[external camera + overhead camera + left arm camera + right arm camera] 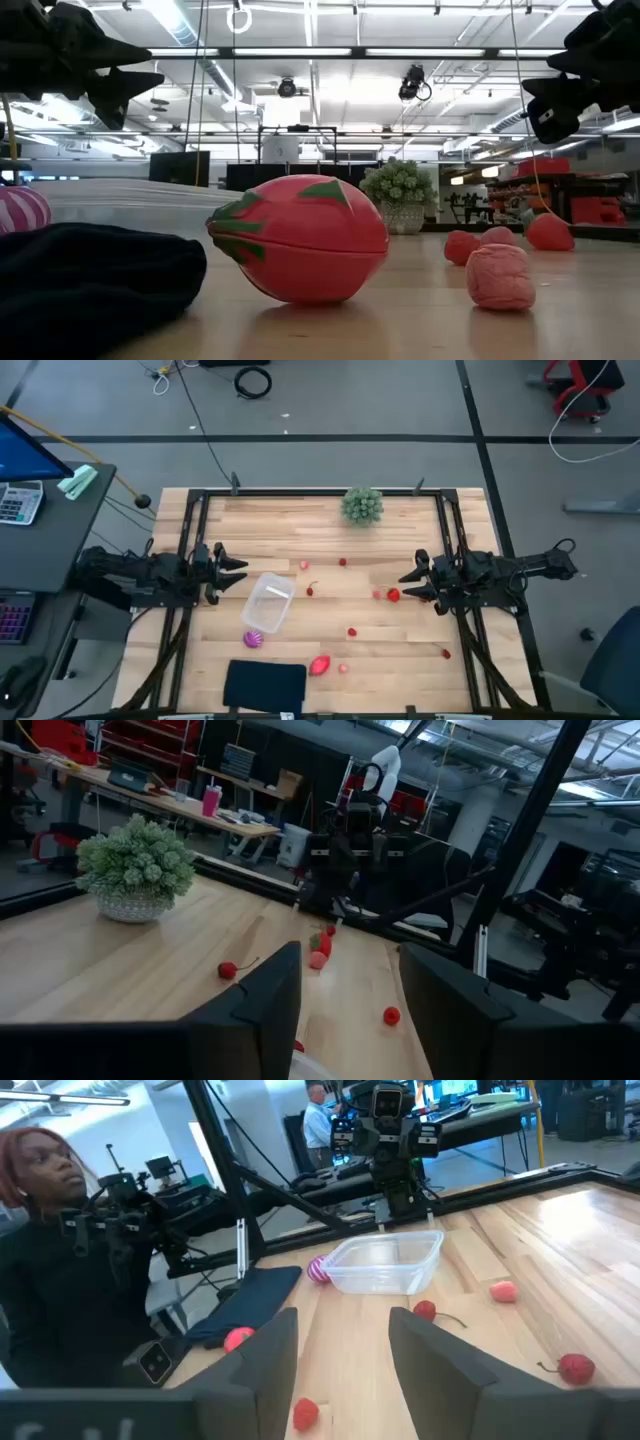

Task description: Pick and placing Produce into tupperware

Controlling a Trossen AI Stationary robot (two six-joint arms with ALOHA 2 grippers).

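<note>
The tupperware (268, 603) is a small clear plastic tub, rectangular with rounded corners, and it lies a little tilted on the tabletop (330, 575) left of the middle. It looks empty. The tabletop is made of pale wooden strips with visible grain.

The produce is spread around the tub. A purple-white ball (253, 639) with stripes sits just beside the near corner of the tub. The bigger pink-red piece (320, 665) is smooth and egg-shaped with green leaf marks, and it lies near a flat black pad (264, 682) of soft dark material. A small pale pink wrinkled piece (499, 276) rests close beside it. Several tiny red berries lie scattered, for example one (352, 631) near the middle and one (343, 562) further back. One larger round red piece (393, 595) lies just in front of the right end effector.

A green bushy plant (362, 505) in a pale textured pot stands at the far edge.

The left end effector (232, 571) hovers above the tabletop, near the tub but apart from it. Its 2 dark fingers are spread apart and hold nothing. The right end effector (411, 584) is also raised, with fingers spread and nothing between them.

A person (50, 1260) in dark clothing is visible beyond the tabletop.
</note>
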